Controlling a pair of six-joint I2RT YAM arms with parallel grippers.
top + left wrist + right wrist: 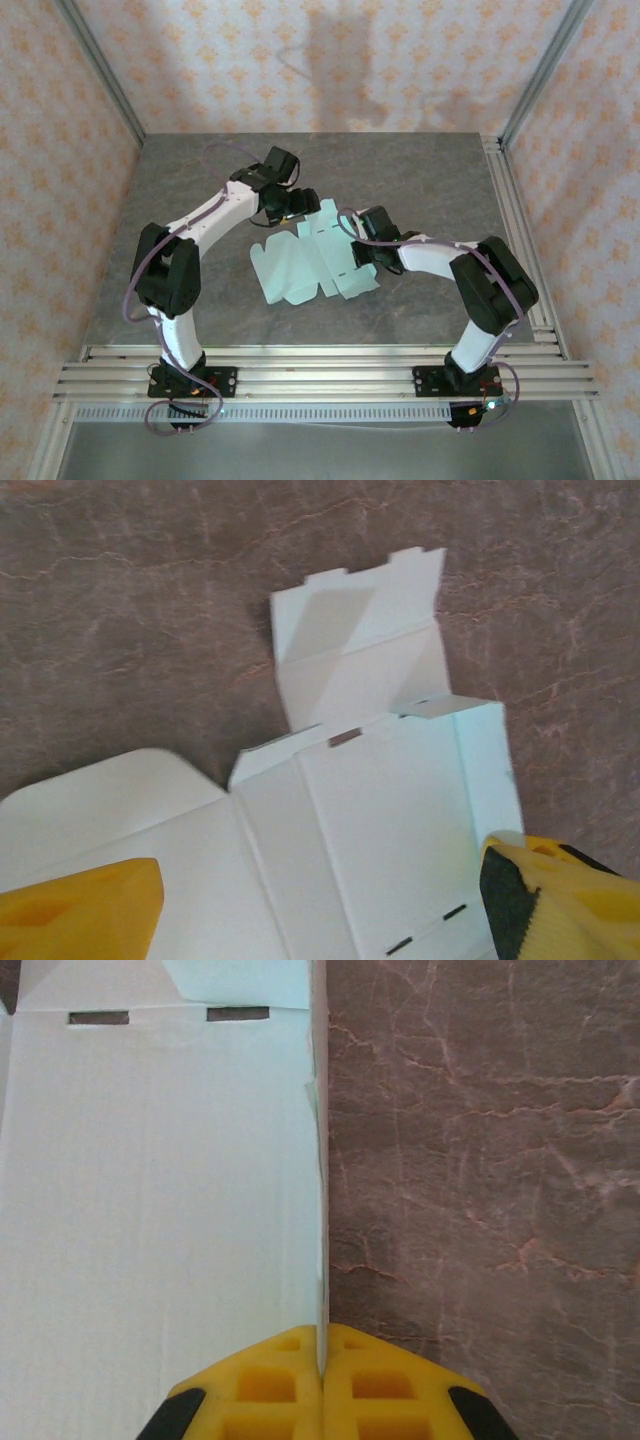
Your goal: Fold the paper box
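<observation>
I note: right gripper (322,1355) clamped on an upright edge of the paper box (295,270); left gripper (320,885) spread wide above it on the table (200,190), gripping nothing.

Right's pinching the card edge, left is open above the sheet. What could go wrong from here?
1. The right gripper is shut on just a thin upturned edge of the paper box; a pull could tear it or slip off.
2. The left gripper hangs open over the sheet, both fingers well above the raised side wall; closing there would meet only air.
</observation>
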